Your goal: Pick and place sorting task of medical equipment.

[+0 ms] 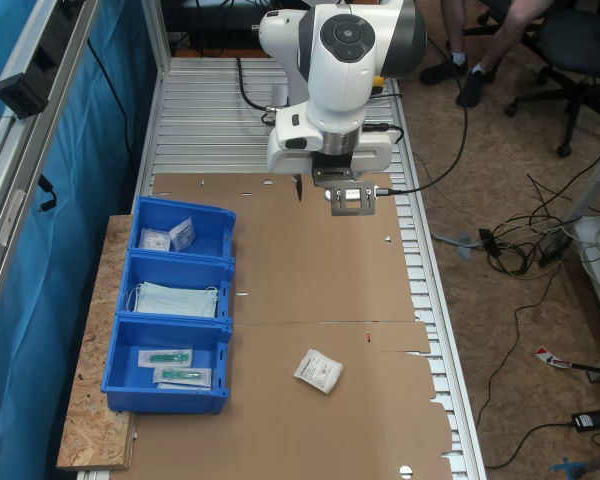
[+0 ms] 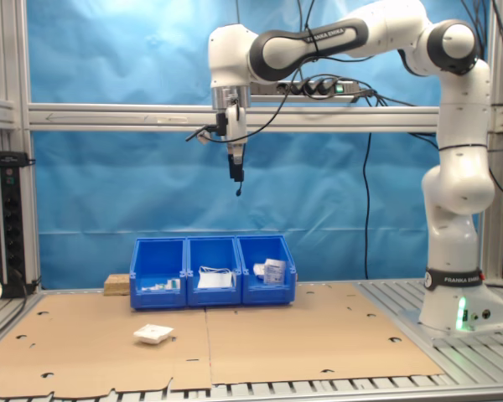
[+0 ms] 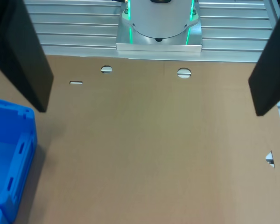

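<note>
The medical equipment, a small white sealed packet (image 1: 318,371), lies flat on the brown cardboard (image 1: 310,270), apart from the blue bins; in the second exterior view the packet (image 2: 154,334) sits in front of them. My gripper (image 2: 237,182) hangs high above the table, far from the packet, well out from the robot's base. In the first exterior view the gripper (image 1: 325,190) points down over the cardboard. The wrist view shows the gripper (image 3: 147,65) open, its black fingers (image 3: 23,56) wide apart with nothing between them.
Three joined blue bins (image 1: 180,258) stand in a row along the cardboard's edge (image 2: 214,297), holding small packets, face masks and green-tipped items. The robot's base (image 2: 457,310) stands on the slatted aluminium table. A person's legs (image 1: 460,60) and an office chair are beyond the table.
</note>
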`<state>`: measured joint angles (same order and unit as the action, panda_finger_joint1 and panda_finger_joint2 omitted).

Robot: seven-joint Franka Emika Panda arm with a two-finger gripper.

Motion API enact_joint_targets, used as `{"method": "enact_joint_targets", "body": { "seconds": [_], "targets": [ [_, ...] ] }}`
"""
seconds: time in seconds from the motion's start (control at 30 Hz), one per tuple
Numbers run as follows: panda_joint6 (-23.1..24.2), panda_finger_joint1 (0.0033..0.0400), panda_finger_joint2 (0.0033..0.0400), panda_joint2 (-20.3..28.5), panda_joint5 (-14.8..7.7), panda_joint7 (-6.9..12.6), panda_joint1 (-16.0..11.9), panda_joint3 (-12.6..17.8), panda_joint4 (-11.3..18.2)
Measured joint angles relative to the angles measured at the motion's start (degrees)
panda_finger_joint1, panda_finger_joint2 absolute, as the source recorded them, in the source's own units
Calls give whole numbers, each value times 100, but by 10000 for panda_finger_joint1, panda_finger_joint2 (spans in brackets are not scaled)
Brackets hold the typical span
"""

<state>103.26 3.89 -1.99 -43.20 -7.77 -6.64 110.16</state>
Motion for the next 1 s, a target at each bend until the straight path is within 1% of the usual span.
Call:
{"method": "enact_joint_targets", "body": {
  "seconds": [0.4, 0.73, 1.0],
  "targets": [
    [85, 400, 400, -76, 0, 0, -55, -3, 0],
    [532, 400, 400, -448, 0, 0, -246, -91, 0],
    [1027, 400, 400, -893, 0, 0, -541, -338, -1]
  ]
}}
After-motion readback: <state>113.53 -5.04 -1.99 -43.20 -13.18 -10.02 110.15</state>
